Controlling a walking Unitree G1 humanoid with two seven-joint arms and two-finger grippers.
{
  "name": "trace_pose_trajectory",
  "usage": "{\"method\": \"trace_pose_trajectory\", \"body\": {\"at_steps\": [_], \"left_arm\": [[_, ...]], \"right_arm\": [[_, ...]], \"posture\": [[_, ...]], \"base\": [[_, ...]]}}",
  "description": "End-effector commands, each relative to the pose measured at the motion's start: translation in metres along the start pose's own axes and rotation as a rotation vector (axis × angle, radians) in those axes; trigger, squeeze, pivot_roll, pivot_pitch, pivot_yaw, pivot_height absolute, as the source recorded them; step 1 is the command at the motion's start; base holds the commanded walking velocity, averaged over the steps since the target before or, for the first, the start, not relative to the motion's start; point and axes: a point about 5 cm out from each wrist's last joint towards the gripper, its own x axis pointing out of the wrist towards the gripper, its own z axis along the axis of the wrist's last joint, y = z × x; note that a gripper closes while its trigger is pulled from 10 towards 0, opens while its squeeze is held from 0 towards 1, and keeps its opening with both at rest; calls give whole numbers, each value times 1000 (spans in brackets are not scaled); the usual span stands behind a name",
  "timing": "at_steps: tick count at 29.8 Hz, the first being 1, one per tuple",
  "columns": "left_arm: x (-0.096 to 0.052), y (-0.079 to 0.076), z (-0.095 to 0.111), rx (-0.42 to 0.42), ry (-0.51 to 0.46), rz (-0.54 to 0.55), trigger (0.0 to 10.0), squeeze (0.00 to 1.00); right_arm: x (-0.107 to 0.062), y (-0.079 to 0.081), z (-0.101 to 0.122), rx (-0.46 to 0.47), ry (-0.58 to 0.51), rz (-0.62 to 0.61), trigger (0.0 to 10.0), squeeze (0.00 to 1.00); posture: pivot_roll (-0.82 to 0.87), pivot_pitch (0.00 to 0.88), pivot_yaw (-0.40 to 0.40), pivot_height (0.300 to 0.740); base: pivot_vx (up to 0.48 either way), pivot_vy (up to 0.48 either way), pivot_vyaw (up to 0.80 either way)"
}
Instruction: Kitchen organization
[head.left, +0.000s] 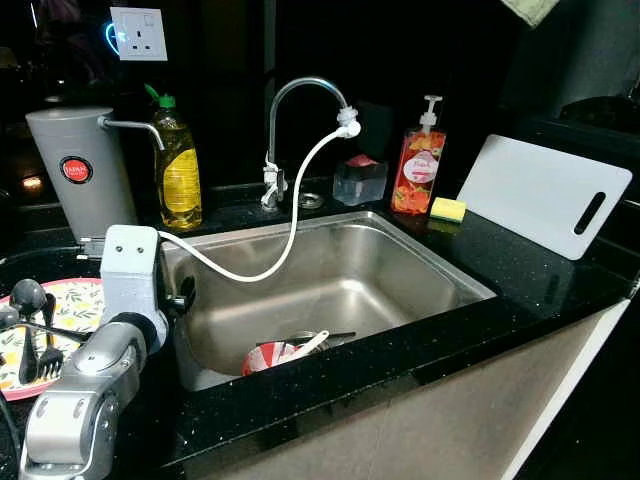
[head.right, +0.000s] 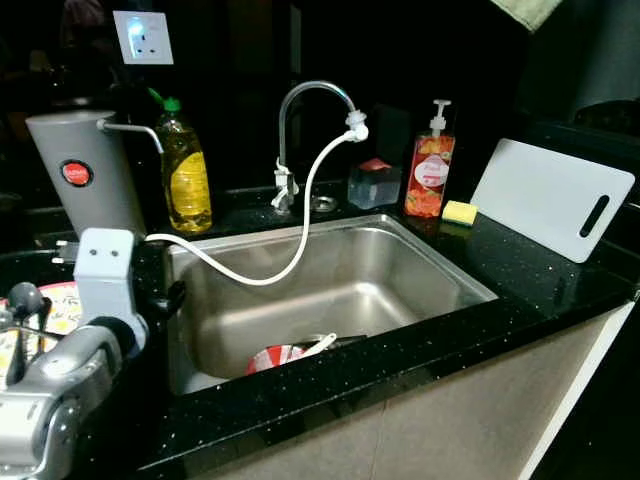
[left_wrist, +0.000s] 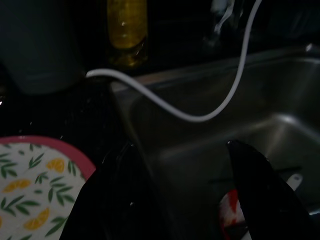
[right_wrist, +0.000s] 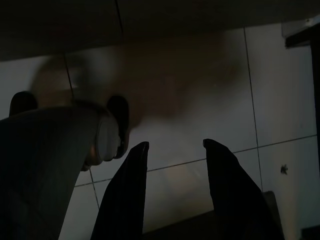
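Left claw (left_wrist: 185, 195) spread wide, empty, over counter (head.left: 520, 270) edge beside sink (head.left: 400, 290); right claw (right_wrist: 172, 150) parted, hanging idle.

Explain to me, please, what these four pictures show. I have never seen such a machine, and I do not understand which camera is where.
This is a humanoid robot with two silver arms, each ending in two long black fingers. Two pictures come from cameras in its head, looking down at a black kitchen counter. Its left arm is raised at the left edge of the steel sink.

The other two come from wrist cameras. The left gripper is open, holds nothing, and hovers over the sink's left edge. The right gripper is open and hangs idle above a tiled floor.

In the sink lie a red bowl and utensils. On the counter: a lemon-patterned plate with cutlery, a yellow bottle, a soap dispenser, a sponge, a white cutting board.
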Motion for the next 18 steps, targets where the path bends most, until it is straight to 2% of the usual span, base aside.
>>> {"method": "trace_pose_trajectory", "body": {"at_steps": [1,3,18], "left_arm": [[0,-2,8,-19,-47,-12,10000,0],[-1,-1,10,-31,-78,-6,10000,0],[-1,-3,5,5,-54,-8,10000,0]], "right_arm": [[-1,-3,-4,1,13,-8,10000,0],[-1,-3,-4,0,14,-8,10000,0],[-2,-3,-5,-3,14,-6,10000,0]], "posture": [[-36,2,-28,740],[-35,0,-31,740],[-44,6,-28,740]], "base": [[0,0,0],[0,0,0],[0,0,0]]}}
